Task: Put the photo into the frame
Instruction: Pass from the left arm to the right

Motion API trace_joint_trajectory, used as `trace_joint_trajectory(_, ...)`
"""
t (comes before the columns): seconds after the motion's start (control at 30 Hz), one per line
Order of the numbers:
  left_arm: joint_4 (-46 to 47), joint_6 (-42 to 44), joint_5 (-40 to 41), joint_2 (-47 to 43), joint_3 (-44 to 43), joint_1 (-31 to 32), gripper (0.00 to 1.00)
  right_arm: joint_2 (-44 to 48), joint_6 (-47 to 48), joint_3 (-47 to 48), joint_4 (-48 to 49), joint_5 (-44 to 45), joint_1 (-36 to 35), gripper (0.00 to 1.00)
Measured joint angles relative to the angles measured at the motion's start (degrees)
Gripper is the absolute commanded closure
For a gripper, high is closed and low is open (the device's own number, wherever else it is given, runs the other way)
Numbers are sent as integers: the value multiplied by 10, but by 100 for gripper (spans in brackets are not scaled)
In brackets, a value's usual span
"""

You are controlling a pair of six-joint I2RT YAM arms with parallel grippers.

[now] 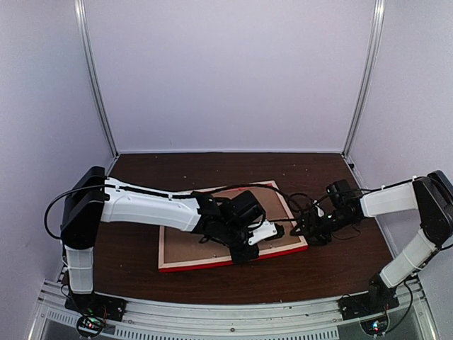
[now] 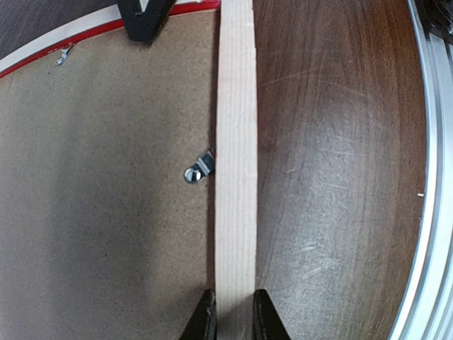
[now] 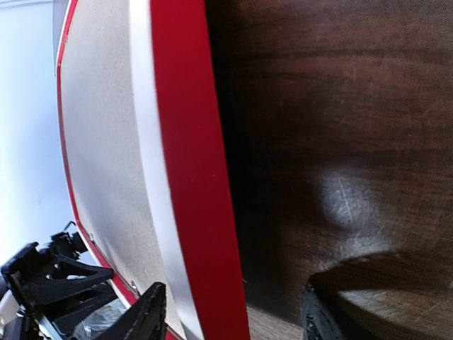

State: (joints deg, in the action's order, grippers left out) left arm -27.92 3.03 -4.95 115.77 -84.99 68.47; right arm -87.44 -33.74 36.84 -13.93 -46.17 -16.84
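Frame (image 1: 205, 265) lies face-down about midway between the counter's (image 1: 340, 276) left and right edges, with its brown backing board (image 2: 106, 212) facing up. My left gripper (image 2: 233, 312) pinches the pale wood rail on the side toward the counter's near edge, one finger pressed against each flank. My right gripper (image 3: 233, 312) stands spread wide, straddling the red rail at the frame's right end.

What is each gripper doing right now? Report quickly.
Left gripper: closed on the frame, at its pale wooden edge.
Right gripper: open, straddling the frame's red edge.
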Motion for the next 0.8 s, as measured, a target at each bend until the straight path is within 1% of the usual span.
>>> trace_joint_trajectory(0.1, 6, -5, 0, 0, 3, 0, 100, -5, -18, -11, 25, -16, 0, 53)
trace_joint_trajectory(0.17, 12, -9, 0, 0, 9, 0, 100, -10, -30, -15, 38, -24, 0, 60)
trace_joint_trajectory(0.37, 26, -11, 2, 0, 34, 1, 100, -11, -42, -17, 55, -33, 0, 70)
trace_joint_trajectory(0.43, 32, -11, 3, -1, 39, 2, 98, -11, -41, -17, 55, -33, 0, 74)
trace_joint_trajectory(0.5, 37, -12, 7, -2, 43, 2, 94, -11, -37, -17, 55, -32, 0, 77)
trace_joint_trajectory(0.57, 41, -12, 9, -7, 47, 2, 87, -11, -29, -17, 55, -31, 0, 81)
trace_joint_trajectory(0.7, 44, -23, 12, -10, 50, 2, 71, -8, -25, -17, 53, -32, 0, 87)
trace_joint_trajectory(0.8, 45, -32, 22, -10, 50, 3, 54, -1, -24, -17, 44, -33, 0, 90)
